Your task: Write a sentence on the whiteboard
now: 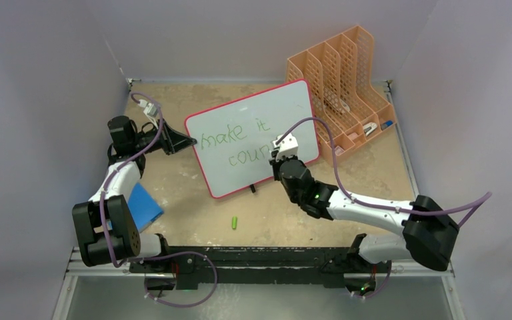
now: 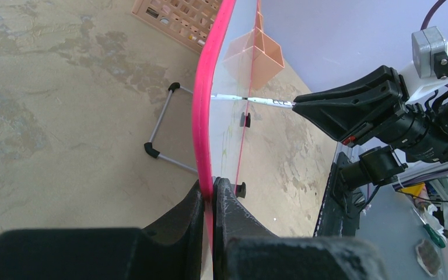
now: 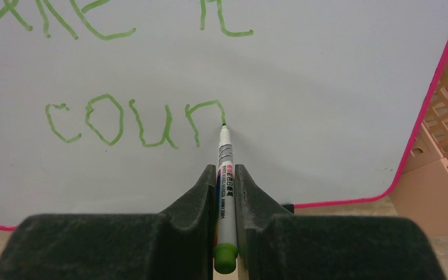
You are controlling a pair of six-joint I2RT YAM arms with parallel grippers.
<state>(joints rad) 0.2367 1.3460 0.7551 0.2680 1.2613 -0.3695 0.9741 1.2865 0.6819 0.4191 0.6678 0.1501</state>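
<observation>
Marker (image 3: 224, 175) tip rests on the whiteboard (image 3: 326, 87), on the right leg of the "n". Its long axis runs straight out from your right end effector (image 3: 226, 172), which is clamped on the barrel. Bare board for the "t" lies right of the tip. Your left end effector (image 2: 213, 189) pinches the pink rim (image 2: 201, 116) at the board's left edge. The sentence (image 3: 134, 122) shows "coun"; its upper line is cut off, and from above your right arm (image 1: 367, 207) hides the tip.

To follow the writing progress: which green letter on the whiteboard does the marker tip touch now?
The "n", last in the lower line: the marker tip rests on its right stroke, while "c", "o" and "u" lie further left.
</observation>
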